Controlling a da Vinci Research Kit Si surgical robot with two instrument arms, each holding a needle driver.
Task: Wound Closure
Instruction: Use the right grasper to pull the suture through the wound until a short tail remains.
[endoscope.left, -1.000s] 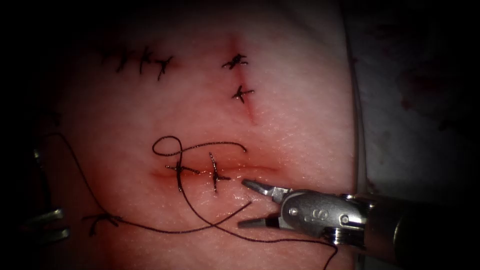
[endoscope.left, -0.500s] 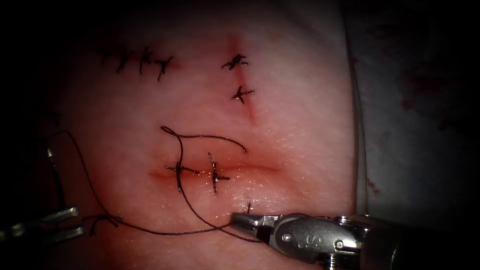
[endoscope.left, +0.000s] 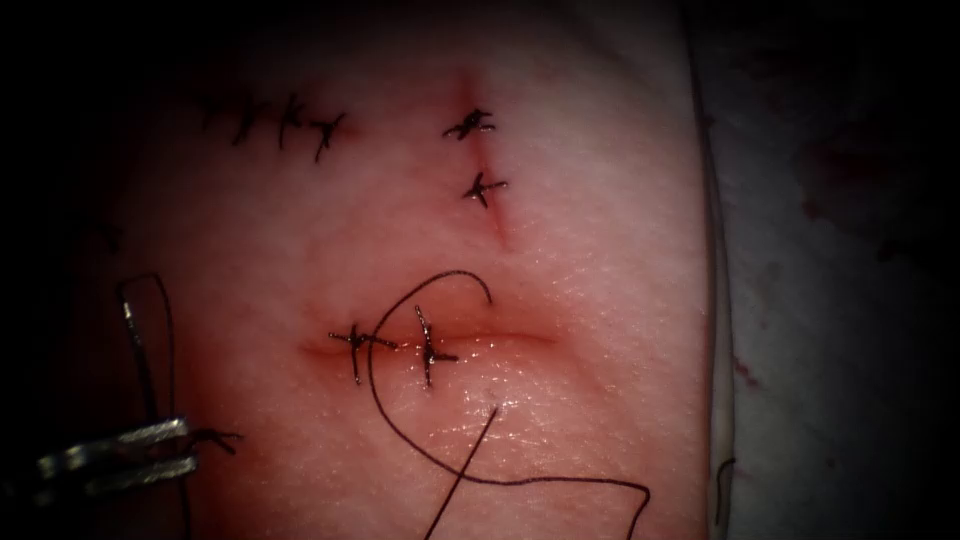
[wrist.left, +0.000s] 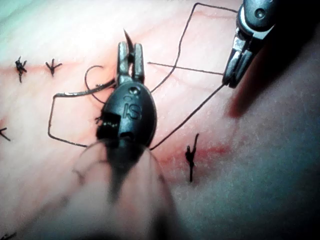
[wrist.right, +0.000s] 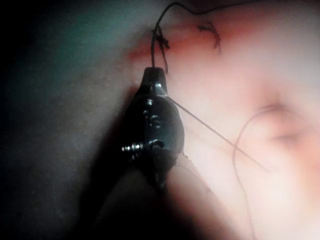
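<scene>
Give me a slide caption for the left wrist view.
Left tool holds the needle; right tool grips thread over tissue.

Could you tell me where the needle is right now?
The needle is held in the left gripper, out of the tissue, at the endoscope view's far left, well left of the cut.

Light is falling strongly on the middle of the tissue (endoscope.left: 560, 290) in the endoscope view and is fading into near darkness toward every edge. Wet glare is glinting just below the cut (endoscope.left: 500, 338). The left tool (endoscope.left: 190, 448), its jaws closed on the needle (endoscope.left: 140, 350), is sitting in the dim margin and giving off only a dull gleam. In the left wrist view the right tool (wrist.left: 231, 80) is throwing a dark shadow across the brightly lit tissue beside it. In the right wrist view that tool, gripping the thread (wrist.right: 210, 129), is standing dark against glaring tissue.
</scene>
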